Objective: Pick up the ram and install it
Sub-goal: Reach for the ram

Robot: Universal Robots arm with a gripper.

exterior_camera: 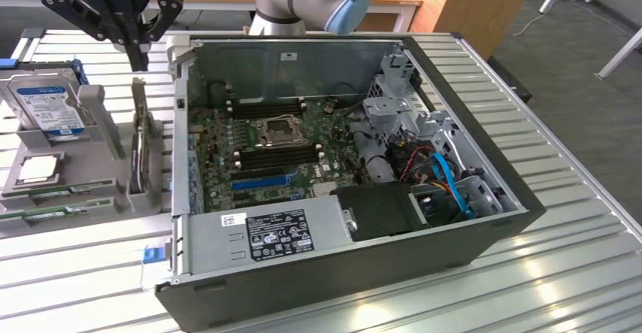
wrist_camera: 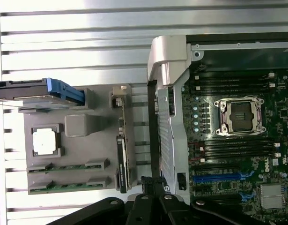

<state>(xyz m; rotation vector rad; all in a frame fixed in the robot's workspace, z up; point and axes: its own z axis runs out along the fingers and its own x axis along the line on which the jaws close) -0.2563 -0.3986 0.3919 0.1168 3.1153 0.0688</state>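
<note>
We see the bench (exterior_camera: 572,273) w/ the open PC case (exterior_camera: 301,307) on it. The grey parts holder (wrist_camera: 78,124) sits beside the case, on the exterior view's left. The ram (wrist_camera: 69,184) sits in a holder slot near the CPU (wrist_camera: 44,140). We judge it light, stiff and fragile: grip the long edges mid-length, not the chips. Fingers (exterior_camera: 134,51) are closed, apparently empty, above the holder.

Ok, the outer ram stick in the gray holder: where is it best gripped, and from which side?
From straight above, on the bare top edge of the ram stick, between the gray holder clips, closing across its thin faces: it seems to stand on edge in a slot.
</note>
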